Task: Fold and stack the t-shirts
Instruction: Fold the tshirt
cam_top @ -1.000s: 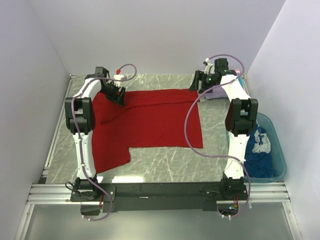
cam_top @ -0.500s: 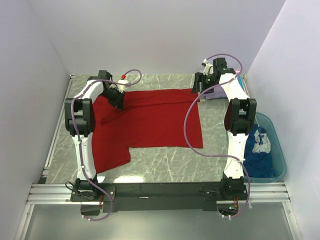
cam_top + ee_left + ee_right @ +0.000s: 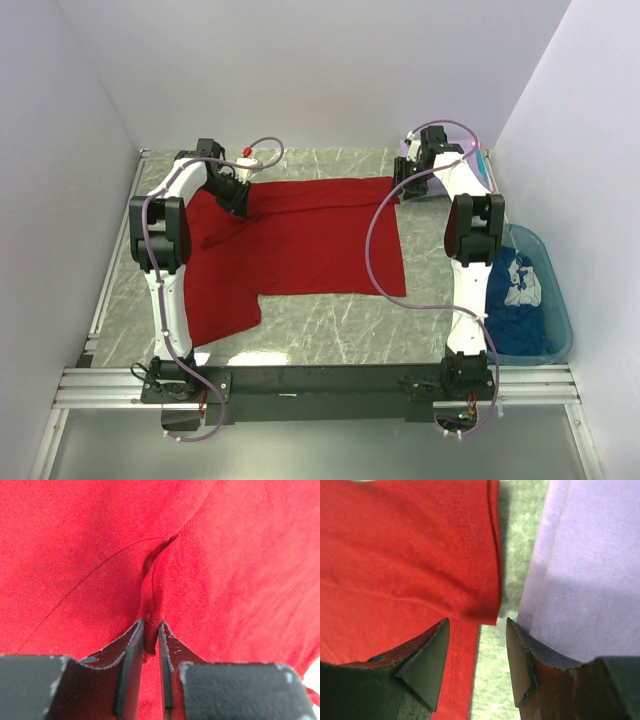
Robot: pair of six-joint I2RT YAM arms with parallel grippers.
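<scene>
The red t-shirt (image 3: 300,245) lies spread on the marble table, one sleeve hanging toward the near left. My left gripper (image 3: 238,203) is shut on a pinch of the red shirt near its far-left edge; the left wrist view shows a fold of red cloth (image 3: 151,630) between the fingertips. My right gripper (image 3: 402,180) is open over the shirt's far-right corner (image 3: 485,607), with red cloth between the fingers. The lavender t-shirt (image 3: 590,570) lies folded just right of it (image 3: 438,185). The dark blue t-shirt (image 3: 518,300) lies in the teal tub.
The translucent teal tub (image 3: 560,320) stands at the right edge of the table. White walls close in the back and both sides. A metal rail runs along the near edge at the arm bases.
My right gripper has moved down to the red shirt's far-right corner. My left gripper has shifted slightly toward the near edge with the red cloth pinched.
</scene>
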